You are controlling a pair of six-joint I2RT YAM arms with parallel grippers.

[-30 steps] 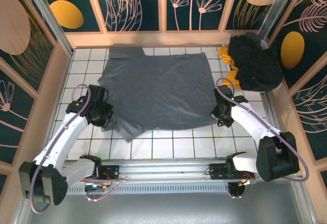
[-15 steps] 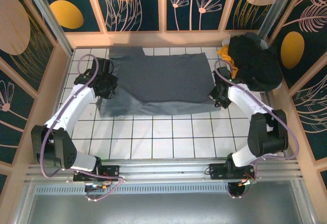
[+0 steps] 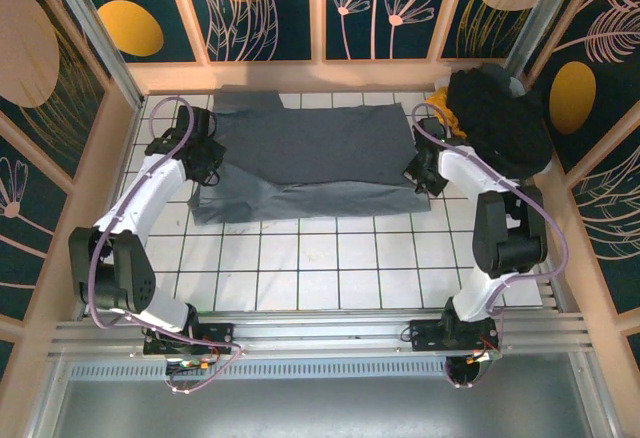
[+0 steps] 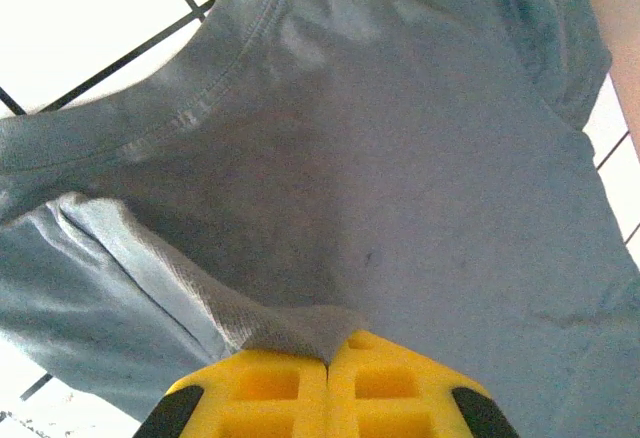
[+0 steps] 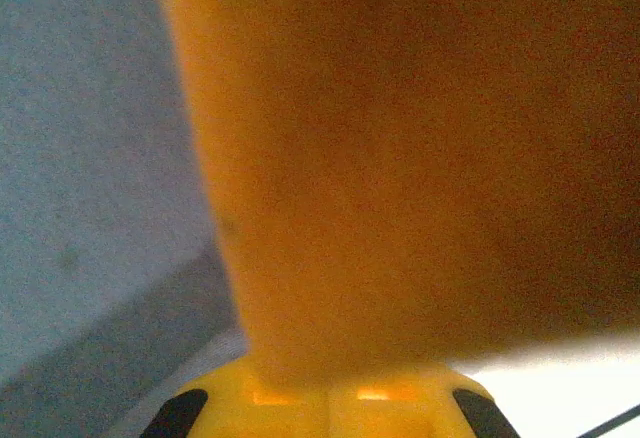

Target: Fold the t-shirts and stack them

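Both grippers are closed tight. Left gripper (image 3: 205, 165) has its yellow fingers (image 4: 270, 383) pressed together on a raised fold of the grey-blue t-shirt (image 3: 310, 148); in the left wrist view the pinched cloth bunches right at the fingertips, with the shirt's curved neckline beyond. Right gripper (image 3: 421, 173) sits at the shirt's right edge with its jaws together too. In the right wrist view a blurred orange mass hides what lies between the tips, so I cannot tell whether cloth is caught there; grey fabric shows to its left.

On the far half of the white tiled table (image 3: 330, 278) the grey-blue t-shirt is spread between the two grippers, doubled over, a strip of the lower layer showing along its near side. In the far right corner lies a heaped black t-shirt (image 3: 505, 123). A crumpled yellow-orange t-shirt (image 3: 443, 113) peeks out just beside that heap, near the right gripper.
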